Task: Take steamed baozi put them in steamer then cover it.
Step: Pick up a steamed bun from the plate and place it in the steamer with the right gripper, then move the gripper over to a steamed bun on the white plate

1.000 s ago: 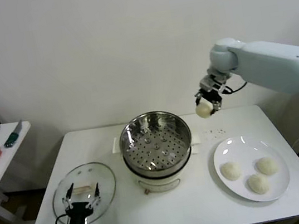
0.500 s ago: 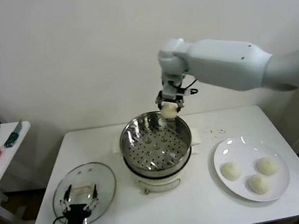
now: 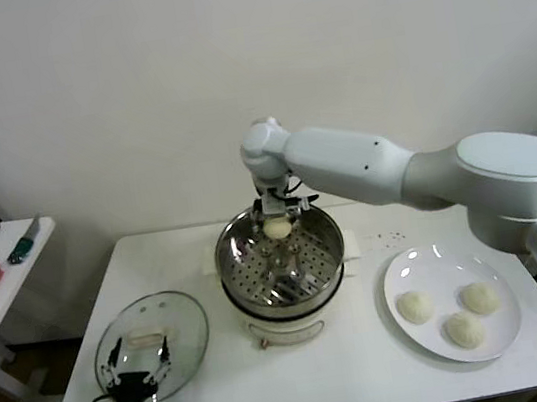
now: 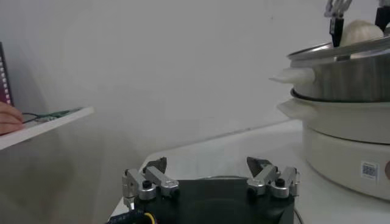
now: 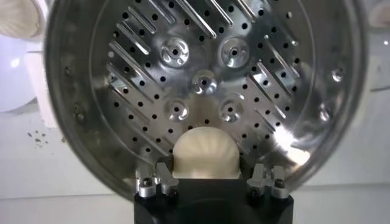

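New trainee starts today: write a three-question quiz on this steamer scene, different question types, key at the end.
1. How many baozi lie on the plate?
2. True or false: the cover sits on the steamer.
3. The right tool with its baozi is: A) over the plate, B) over the steamer's far rim, C) beside the cover.

Key: 1. Three. 2. False; it lies on the table, near the left tool. 3. B.

One cream-white baozi [image 3: 278, 228] hangs over the rear part of the open steel steamer [image 3: 280, 257], above its perforated tray. Three more baozi [image 3: 414, 306] lie to the steamer's right. The glass cover [image 3: 152, 345] lies flat to its left, handle up.
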### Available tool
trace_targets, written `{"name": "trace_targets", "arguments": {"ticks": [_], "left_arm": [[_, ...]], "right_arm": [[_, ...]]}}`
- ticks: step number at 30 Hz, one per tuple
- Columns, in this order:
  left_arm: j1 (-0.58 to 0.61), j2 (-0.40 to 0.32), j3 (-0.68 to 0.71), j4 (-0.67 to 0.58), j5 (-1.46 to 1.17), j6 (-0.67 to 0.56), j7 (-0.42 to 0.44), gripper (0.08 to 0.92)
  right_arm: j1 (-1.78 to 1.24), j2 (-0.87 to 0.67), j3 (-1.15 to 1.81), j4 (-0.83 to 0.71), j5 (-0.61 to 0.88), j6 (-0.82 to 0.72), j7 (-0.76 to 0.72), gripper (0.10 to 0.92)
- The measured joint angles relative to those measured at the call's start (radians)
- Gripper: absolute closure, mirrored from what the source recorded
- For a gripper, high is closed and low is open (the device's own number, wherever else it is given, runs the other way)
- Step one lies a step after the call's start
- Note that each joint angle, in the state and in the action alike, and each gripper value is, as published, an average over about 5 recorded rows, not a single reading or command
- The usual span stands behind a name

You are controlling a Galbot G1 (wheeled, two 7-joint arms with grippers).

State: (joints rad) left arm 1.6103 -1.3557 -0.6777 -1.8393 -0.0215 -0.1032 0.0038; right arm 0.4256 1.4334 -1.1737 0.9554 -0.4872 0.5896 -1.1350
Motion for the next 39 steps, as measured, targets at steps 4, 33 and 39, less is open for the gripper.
{"name": "trace_targets", "arguments": {"ticks": [4, 33, 39], "left_arm": [[0.0, -0.002, 0.002, 0.003, -0.001, 0.0, -0.002, 0.177], [0.008, 0.004, 0.012, -0.014, -0.01, 0.018, -0.01, 0.177], [0.005, 0.004, 0.02, -0.029, -0.01, 0.025, -0.009, 0.177]], "right_arm": [[-0.026, 0.006, 0.009, -0.011, -0.025, 0.003, 0.0, 0.299], [0.244, -0.287, -0.165, 0.248, 0.434, -0.305, 0.044, 0.203], [0.317, -0.466, -0.265, 0.345, 0.689, -0.56, 0.082, 0.203]]}}
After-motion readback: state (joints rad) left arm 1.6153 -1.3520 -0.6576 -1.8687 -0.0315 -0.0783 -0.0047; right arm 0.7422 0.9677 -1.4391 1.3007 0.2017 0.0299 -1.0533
